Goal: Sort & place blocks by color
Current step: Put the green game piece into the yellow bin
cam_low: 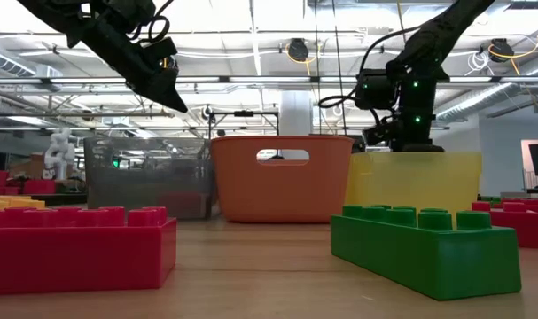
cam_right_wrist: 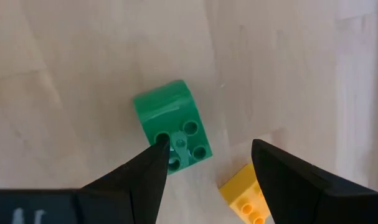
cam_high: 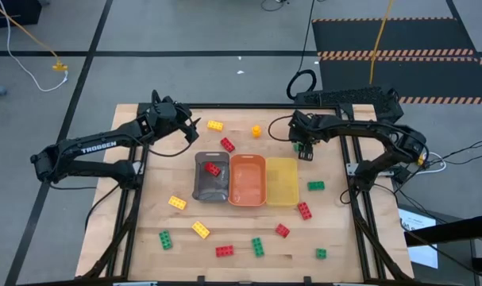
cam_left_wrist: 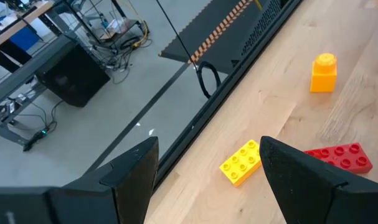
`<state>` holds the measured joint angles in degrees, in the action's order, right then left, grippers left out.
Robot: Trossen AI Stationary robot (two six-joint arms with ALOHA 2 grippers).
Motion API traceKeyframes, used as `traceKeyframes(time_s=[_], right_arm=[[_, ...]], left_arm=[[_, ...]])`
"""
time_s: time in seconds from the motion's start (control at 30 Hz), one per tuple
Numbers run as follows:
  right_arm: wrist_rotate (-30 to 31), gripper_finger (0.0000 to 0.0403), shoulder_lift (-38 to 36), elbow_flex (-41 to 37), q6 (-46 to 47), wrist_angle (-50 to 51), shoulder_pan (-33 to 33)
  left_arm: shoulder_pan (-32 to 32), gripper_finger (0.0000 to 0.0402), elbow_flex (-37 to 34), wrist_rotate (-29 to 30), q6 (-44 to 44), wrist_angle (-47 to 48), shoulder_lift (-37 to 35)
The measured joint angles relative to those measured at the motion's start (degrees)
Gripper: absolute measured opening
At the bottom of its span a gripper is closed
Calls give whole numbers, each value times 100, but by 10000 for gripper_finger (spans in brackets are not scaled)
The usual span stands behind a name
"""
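Observation:
Small studded blocks in red, yellow and green lie scattered on the wooden table (cam_high: 145, 199). One red block (cam_high: 214, 168) lies in the grey tray (cam_high: 212, 187). My left gripper (cam_high: 190, 127) (cam_left_wrist: 207, 168) hangs open above the far left part of the table, near a yellow block (cam_left_wrist: 241, 163), a red block (cam_left_wrist: 338, 157) and a small orange block (cam_left_wrist: 324, 73). My right gripper (cam_high: 304, 148) (cam_right_wrist: 207, 162) points down, open, beyond the yellow tray (cam_high: 281, 180). It is over a tipped green block (cam_right_wrist: 173, 124) and a yellow block (cam_right_wrist: 245, 193). My right gripper comes from above, pointing down. One fingertip (cam_right_wrist: 159, 152) shows over the lower edge of the green block (cam_right_wrist: 176, 146), which lies on the table. I cannot tell whether the finger touches it.
The grey, orange (cam_high: 248, 179) and yellow trays stand side by side mid-table. More blocks lie on the near half, among them green (cam_high: 165, 239), yellow (cam_high: 201, 229), red (cam_high: 224, 251) and red (cam_high: 305, 210). In the low view a red block (cam_low: 74, 248) and a green block (cam_low: 424, 248) sit close to the camera.

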<state>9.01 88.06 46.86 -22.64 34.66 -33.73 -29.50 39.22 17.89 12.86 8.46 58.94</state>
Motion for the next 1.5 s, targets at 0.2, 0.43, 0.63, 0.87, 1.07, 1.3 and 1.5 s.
traceKeyframes(time_s=[0.2, 0.43, 0.63, 0.87, 1.07, 1.3, 1.5], right_arm=[[3, 226, 15, -9, 7, -245, 4], [-59, 188, 23, -14, -74, -382, 6], [-317, 141, 28, -16, -61, -333, 5], [-323, 111, 32, -20, -59, -335, 6], [-329, 65, 32, -21, 20, -398, 10], [-322, 4, 32, -25, 92, -536, 10], [-328, 15, 36, -25, 91, -409, 8]], left_arm=[[0, 278, 0, 0, -50, -3, 0], [0, 278, 0, 0, -61, -3, 0], [0, 278, 0, 0, -64, -1, 0], [0, 278, 0, 0, -79, 45, 0], [0, 278, 0, 0, -79, 47, 0], [0, 278, 0, 0, -135, 51, 0], [0, 278, 0, 0, -155, 66, 0]])
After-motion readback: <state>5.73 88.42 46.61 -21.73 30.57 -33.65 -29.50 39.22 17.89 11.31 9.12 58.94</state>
